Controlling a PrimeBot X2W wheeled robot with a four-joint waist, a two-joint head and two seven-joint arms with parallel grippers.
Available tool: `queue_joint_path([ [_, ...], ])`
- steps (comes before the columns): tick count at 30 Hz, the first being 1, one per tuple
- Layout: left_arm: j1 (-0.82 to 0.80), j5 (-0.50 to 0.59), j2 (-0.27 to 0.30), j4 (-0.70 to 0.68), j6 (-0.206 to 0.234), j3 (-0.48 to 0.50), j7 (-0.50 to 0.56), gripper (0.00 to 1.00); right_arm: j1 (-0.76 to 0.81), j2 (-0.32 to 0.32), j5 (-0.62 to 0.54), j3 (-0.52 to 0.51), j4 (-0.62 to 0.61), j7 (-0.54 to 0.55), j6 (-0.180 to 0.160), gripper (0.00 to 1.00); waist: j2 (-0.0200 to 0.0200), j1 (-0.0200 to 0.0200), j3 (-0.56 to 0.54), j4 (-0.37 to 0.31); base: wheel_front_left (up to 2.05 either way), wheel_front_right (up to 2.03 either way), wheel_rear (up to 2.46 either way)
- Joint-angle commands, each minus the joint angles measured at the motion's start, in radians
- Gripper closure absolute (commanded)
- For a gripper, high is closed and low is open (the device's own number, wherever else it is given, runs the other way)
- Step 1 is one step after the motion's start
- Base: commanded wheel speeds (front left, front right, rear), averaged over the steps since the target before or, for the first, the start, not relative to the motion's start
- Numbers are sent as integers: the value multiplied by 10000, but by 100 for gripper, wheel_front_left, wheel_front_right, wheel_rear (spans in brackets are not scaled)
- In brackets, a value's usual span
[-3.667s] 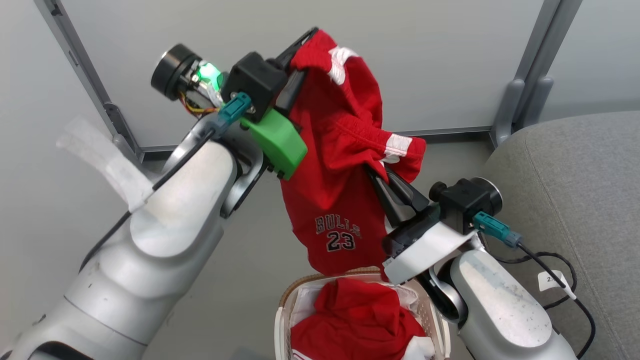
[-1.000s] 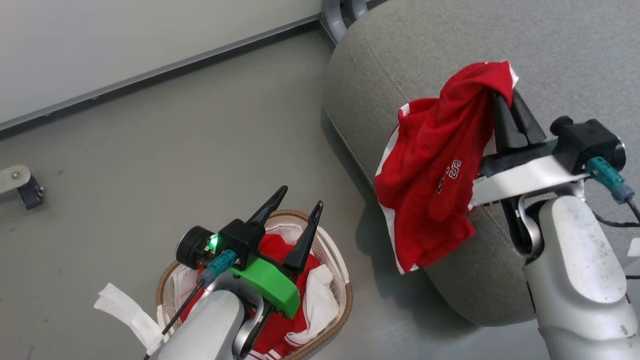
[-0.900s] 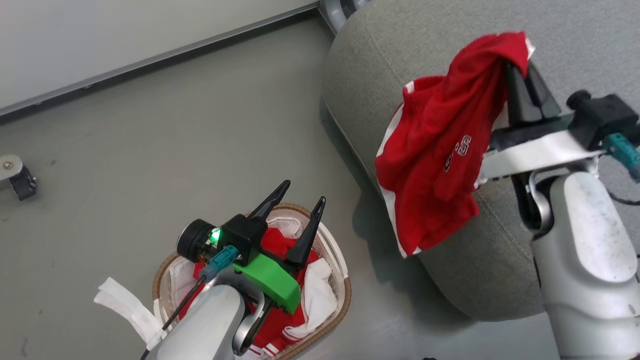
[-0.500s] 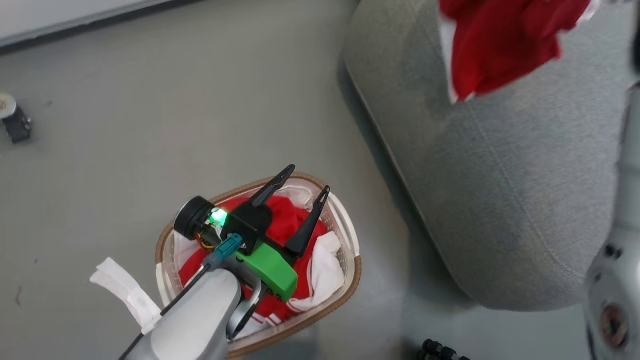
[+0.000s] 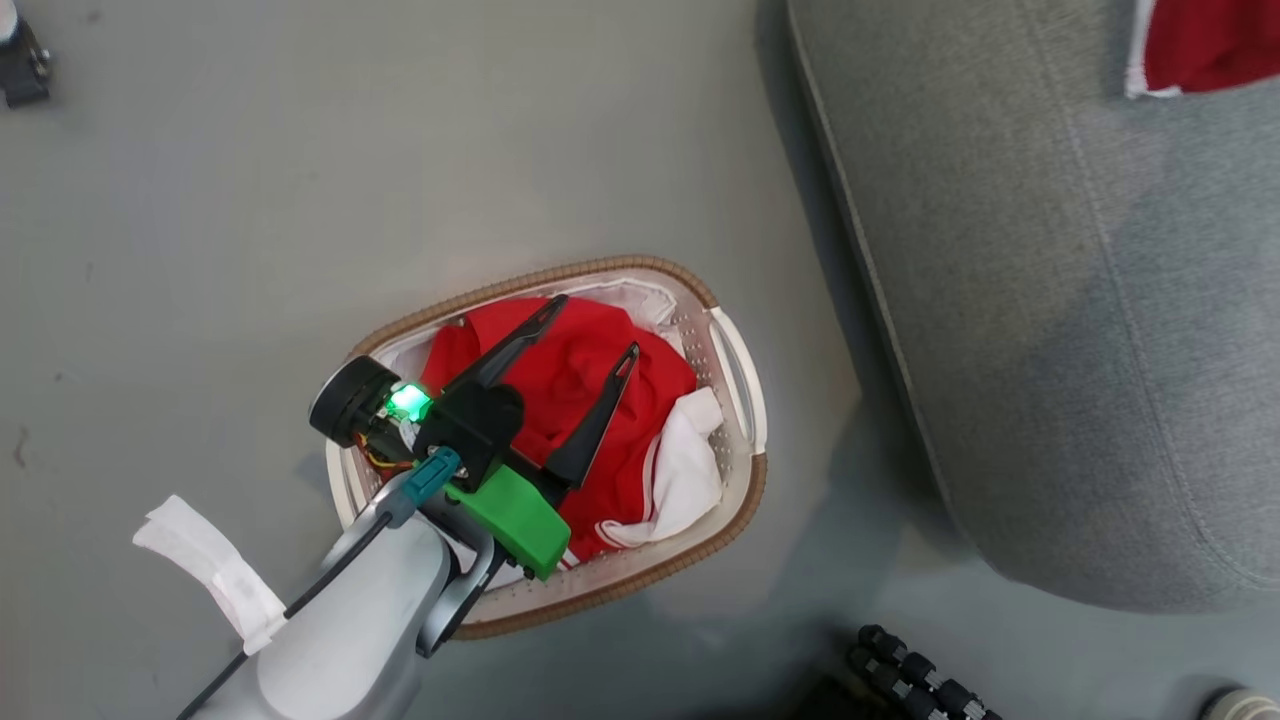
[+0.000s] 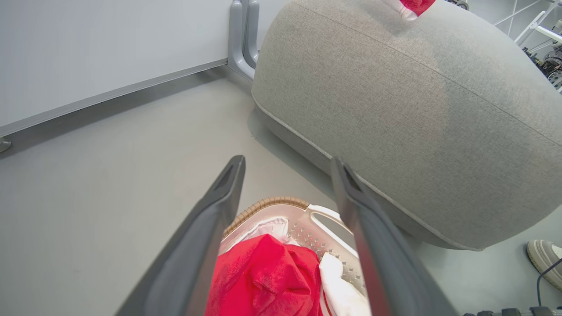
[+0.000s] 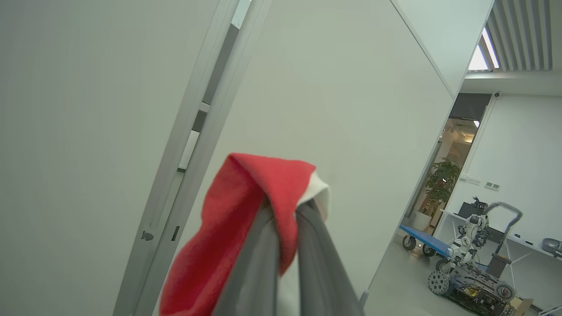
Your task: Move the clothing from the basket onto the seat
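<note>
The right gripper [image 7: 285, 206], clamped shut on a red garment [image 7: 246, 184], holds it above the seat [image 5: 1050, 300] at one o'clock. The left gripper [image 5: 597, 323] hovers wide open over the clothing [image 5: 640, 440] in the basket [image 5: 620, 270]; it probably needs to descend and pinch next.

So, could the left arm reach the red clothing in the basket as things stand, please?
Probably yes: the left gripper hangs open right above the basket, directly over the red clothing, with nothing between it and the heap.

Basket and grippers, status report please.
Left gripper open above basket. Right gripper shut on red garment. More clothing in basket. Nothing blocking.
</note>
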Motion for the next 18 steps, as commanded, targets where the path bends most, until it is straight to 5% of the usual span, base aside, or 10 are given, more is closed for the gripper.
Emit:
queue_joint_path([
  [1, -189, 91, 89, -127, 78, 42, 30, 0, 56, -67, -118, -142, 141, -3, -10, 100, 80, -2, 621, 303, 0, 0, 0],
  [18, 52, -8, 437, -682, 404, 50, 286, 0, 2662, 934, -1151, -2323, 2128, -3, -10, 100, 80, -2, 1262, 284, 0, 0, 0],
])
